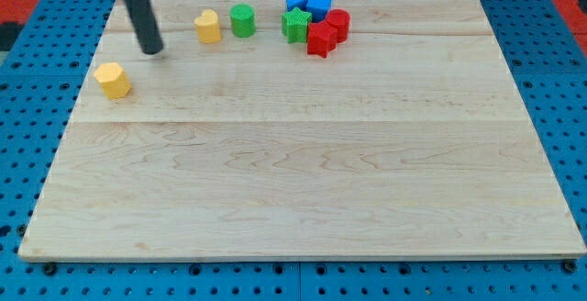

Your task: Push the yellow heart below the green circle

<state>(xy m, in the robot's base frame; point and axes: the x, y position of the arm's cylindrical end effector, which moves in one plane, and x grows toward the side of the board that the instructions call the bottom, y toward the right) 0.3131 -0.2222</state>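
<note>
Leaning in from the view's top left, my tip is resting on the wooden board with nothing under or against it; being a bare rod, it has no jaws to open or close, and it is touching no block at this moment. It is sitting left of the yellow heart, with a clear strip of board between them, and up and to the right of a yellow hexagon-like block lying nearer the left edge. The yellow heart is standing just beside the green circle, on its left and almost level with it, so the task is looking not yet done: the heart is needing to travel toward the view's bottom and a little right to end up under the circle. That is likely why the tip is waiting on the heart's far-left side, though a push from above the heart would seem the better line. Farther right, a tight cluster is crowding together: a blue block, a second blue block, a green star, a red star and a red cylinder, all well apart from the rod.
</note>
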